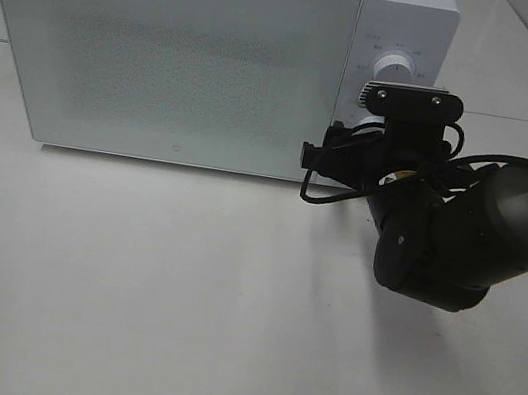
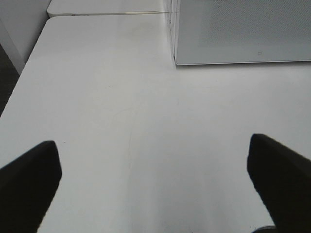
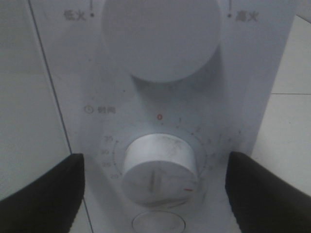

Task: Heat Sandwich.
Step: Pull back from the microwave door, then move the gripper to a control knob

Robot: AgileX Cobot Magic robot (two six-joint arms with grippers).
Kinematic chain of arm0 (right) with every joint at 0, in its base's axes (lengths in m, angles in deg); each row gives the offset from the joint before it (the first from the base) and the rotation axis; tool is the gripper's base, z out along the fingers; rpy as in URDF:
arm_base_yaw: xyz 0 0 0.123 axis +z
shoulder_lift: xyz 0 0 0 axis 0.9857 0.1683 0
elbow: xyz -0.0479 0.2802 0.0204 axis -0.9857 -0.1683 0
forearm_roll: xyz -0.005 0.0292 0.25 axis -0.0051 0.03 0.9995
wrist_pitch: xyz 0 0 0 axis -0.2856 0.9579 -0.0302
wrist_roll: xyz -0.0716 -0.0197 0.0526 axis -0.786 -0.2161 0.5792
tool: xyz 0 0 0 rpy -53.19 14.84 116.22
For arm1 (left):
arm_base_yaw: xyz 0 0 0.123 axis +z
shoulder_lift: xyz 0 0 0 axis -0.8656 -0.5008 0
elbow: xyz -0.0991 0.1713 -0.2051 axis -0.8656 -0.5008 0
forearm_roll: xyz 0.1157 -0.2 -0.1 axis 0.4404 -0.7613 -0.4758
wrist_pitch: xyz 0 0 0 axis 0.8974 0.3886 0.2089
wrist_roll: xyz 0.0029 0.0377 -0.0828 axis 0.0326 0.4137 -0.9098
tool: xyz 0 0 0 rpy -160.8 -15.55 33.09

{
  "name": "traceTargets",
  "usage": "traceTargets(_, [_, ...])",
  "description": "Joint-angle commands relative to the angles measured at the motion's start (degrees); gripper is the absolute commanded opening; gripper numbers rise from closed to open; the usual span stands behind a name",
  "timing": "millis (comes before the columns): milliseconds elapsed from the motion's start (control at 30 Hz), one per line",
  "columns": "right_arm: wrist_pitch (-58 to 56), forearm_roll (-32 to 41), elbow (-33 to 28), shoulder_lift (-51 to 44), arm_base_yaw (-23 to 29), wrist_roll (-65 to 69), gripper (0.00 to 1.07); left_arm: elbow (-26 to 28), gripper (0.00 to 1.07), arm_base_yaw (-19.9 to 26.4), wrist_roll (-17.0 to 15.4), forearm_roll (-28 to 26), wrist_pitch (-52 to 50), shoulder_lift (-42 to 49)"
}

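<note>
The sandwich is out of view. A white microwave [image 1: 187,53] stands at the back of the table with its door closed. My right arm [image 1: 440,237] reaches up to its control panel. My right gripper [image 3: 155,160] is open, with a dark finger [image 3: 43,194] on either side of the lower timer knob [image 3: 158,167] and neither touching it. The larger upper knob [image 3: 160,34] sits above it. My left gripper [image 2: 153,155] is open over the bare white table [image 2: 121,97], holding nothing, with the microwave's front corner [image 2: 233,34] ahead of it.
A round button [image 3: 158,224] sits below the timer knob. A black cable [image 1: 321,192] loops off the right wrist toward the microwave's front. The table's left edge [image 2: 19,82] drops to a dark floor. White tabletop [image 1: 177,295] stretches in front of the microwave.
</note>
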Motion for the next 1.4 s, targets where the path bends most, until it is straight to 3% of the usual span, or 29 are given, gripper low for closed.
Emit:
traceTargets(33, [0.2, -0.3, 0.5, -0.1, -0.3, -0.4, 0.76, -0.2, 1.01, 0.3, -0.1, -0.5, -0.9, 1.5])
traceTargets(167, [0.5, -0.3, 0.5, -0.1, -0.3, -0.4, 0.70, -0.2, 1.01, 0.3, -0.1, -0.5, -0.9, 1.5])
traceTargets(267, [0.5, -0.1, 0.5, -0.1, -0.3, -0.4, 0.56, -0.2, 1.01, 0.3, -0.1, -0.5, -0.9, 1.5])
traceTargets(300, [0.5, -0.1, 0.5, -0.1, -0.3, -0.4, 0.56, -0.2, 1.01, 0.3, -0.1, -0.5, -0.9, 1.5])
traceTargets(433, [0.9, 0.3, 0.5, -0.1, -0.3, -0.5, 0.21, -0.2, 1.01, 0.3, -0.1, -0.5, -0.9, 1.5])
traceTargets(533, [1.3, 0.6, 0.5, -0.1, -0.3, -0.5, 0.14, -0.2, 1.01, 0.3, -0.1, -0.5, -0.9, 1.5])
traceTargets(1000, [3.8, 1.4, 0.5, -0.1, -0.3, 0.1, 0.16, -0.2, 1.01, 0.3, -0.1, -0.5, -0.9, 1.5])
traceTargets(1400, [7.4, -1.5, 0.5, -0.1, -0.3, 21.1, 0.16, -0.2, 1.01, 0.3, -0.1, -0.5, -0.9, 1.5])
